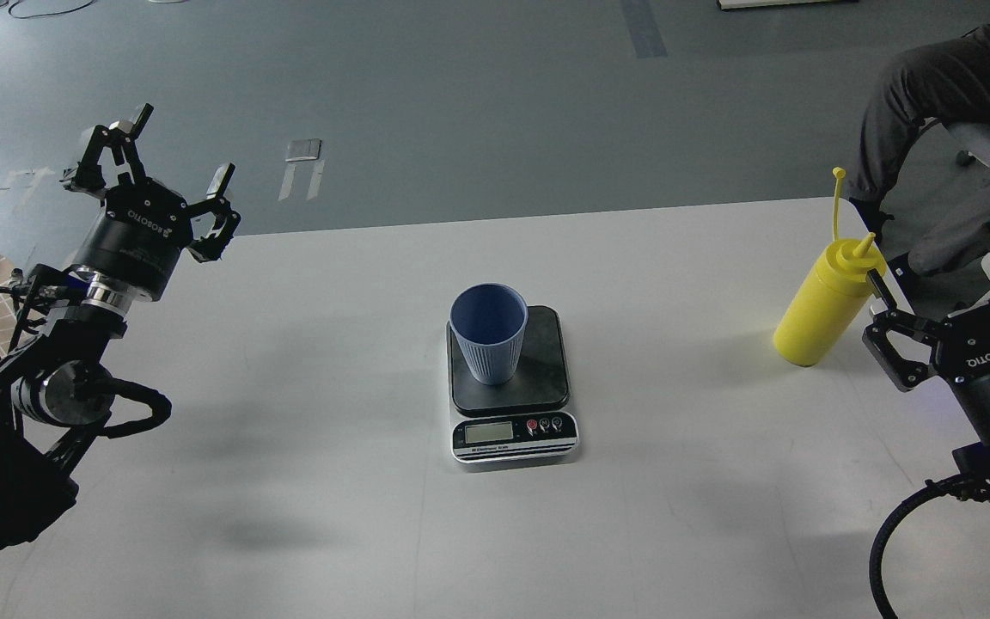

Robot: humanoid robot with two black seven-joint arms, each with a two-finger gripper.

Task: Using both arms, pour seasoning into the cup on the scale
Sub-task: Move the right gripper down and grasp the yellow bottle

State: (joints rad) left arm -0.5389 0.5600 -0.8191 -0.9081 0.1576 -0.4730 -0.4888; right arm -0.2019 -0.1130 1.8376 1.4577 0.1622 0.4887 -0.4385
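Light blue ribbed tapered cup (489,334): upright, open, on the dark platform of the small flat silver-fronted kitchen scale (512,387), left of centre. Yellow plastic squeeze bottle (821,308): upright, well right of the scale, cap strap raised.

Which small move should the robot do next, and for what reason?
Probably move the right end effector a little toward the yellow bottle and close on it. It is open and empty well above the table, not yet at the upright bottle; the cup already stands on the scale.
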